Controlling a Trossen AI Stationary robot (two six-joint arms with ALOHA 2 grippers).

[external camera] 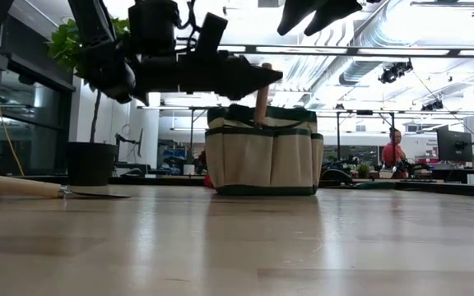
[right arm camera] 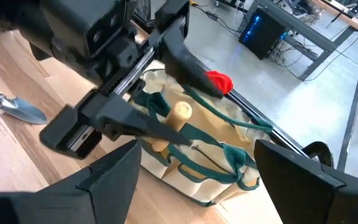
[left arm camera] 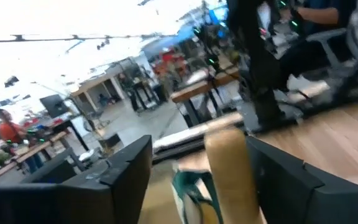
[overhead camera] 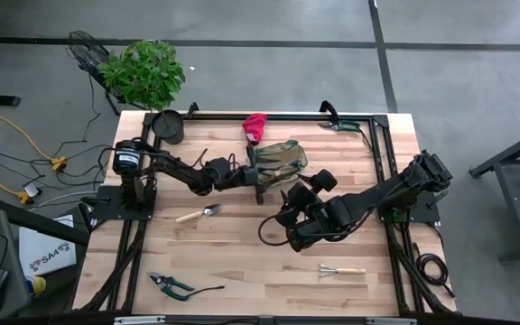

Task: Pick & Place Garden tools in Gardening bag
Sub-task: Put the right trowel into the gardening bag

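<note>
Left gripper (right arm camera: 160,93) hangs over the gardening bag (external camera: 262,152), fingers apart either side of a wooden handle (right arm camera: 178,115) standing in its mouth. The high view shows the right gripper (overhead camera: 287,217), spread wide beside the bag, and the pruners (overhead camera: 170,285).

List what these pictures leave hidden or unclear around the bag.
- Wooden-handled tool: its working end is inside the bag in every view.
- Red glove: mostly behind the bag, low view.
- Left gripper: contact with the handle is unclear; left wrist view blurred.
</note>
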